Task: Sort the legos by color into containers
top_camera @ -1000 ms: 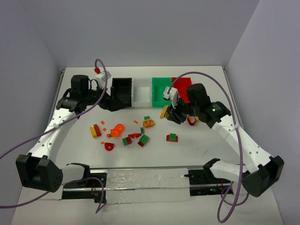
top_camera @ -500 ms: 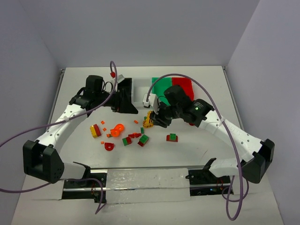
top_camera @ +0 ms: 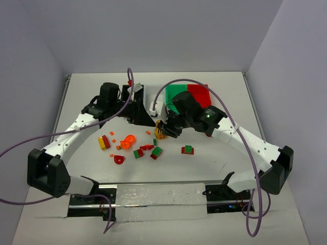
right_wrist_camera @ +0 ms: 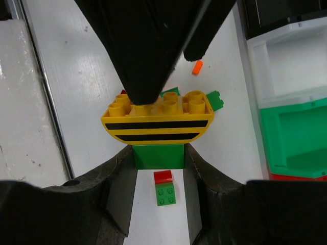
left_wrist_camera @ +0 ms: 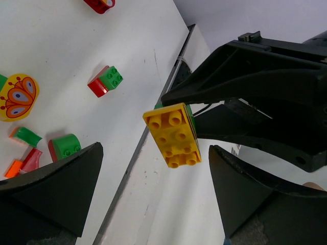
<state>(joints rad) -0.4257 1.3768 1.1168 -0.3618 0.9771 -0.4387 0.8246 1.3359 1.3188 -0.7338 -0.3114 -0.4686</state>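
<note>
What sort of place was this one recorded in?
Likely a robot lab test cell, not a home: a white table boxed in by plain grey walls, two robot arms bolted at its near edge, loose legos and coloured bins.

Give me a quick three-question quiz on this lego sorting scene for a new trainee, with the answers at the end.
1. True or false: the left gripper has its jaws shut on a red brick.
2. Pick one: what does the right gripper hold?
A. a green brick with a striped yellow piece stacked on it
B. an orange round piece
C. a white bin
3. Short answer: which colour bin sits next to the green bin, on the right arm's side?

Key
1. False. Its jaws stand open and hold nothing.
2. A.
3. The red bin.
</note>
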